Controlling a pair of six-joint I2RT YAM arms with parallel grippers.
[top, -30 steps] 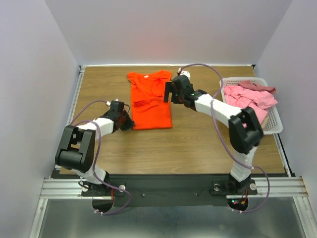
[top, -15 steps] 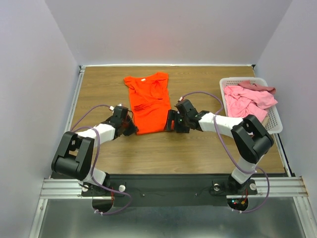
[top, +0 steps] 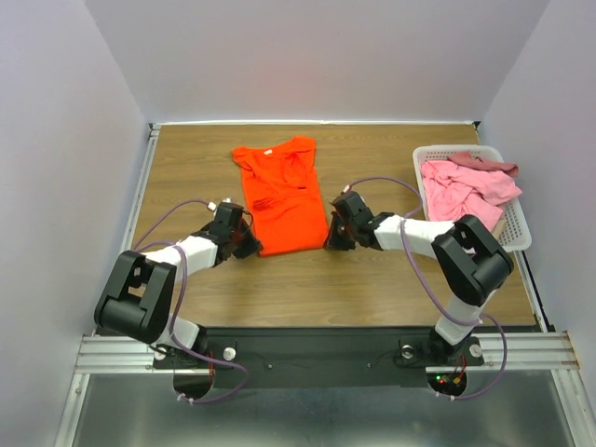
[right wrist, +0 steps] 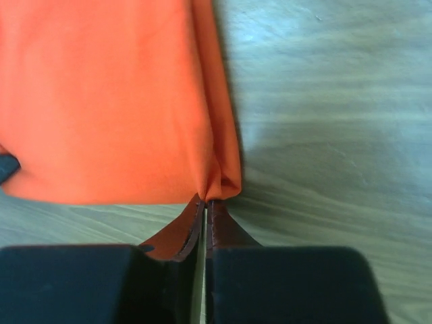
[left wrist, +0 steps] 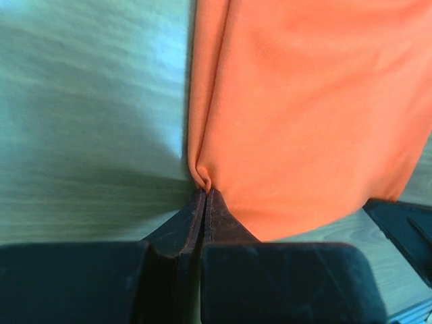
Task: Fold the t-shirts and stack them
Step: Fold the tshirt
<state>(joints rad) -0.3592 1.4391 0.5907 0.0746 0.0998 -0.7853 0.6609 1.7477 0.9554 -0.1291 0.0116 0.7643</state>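
The orange t-shirt (top: pixel 279 200) lies flat, folded lengthwise, at upper centre; crumpled pink shirts (top: pixel 466 186) are heaped at right.

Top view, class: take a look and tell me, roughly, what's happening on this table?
Two robot arms are working on the orange t-shirt, which lies folded narrow on the wooden table. The left arm has its jaws shut on the near left corner, the right arm on the near right corner. Pink shirts lie heaped in the white basket at the right, not yet folded.
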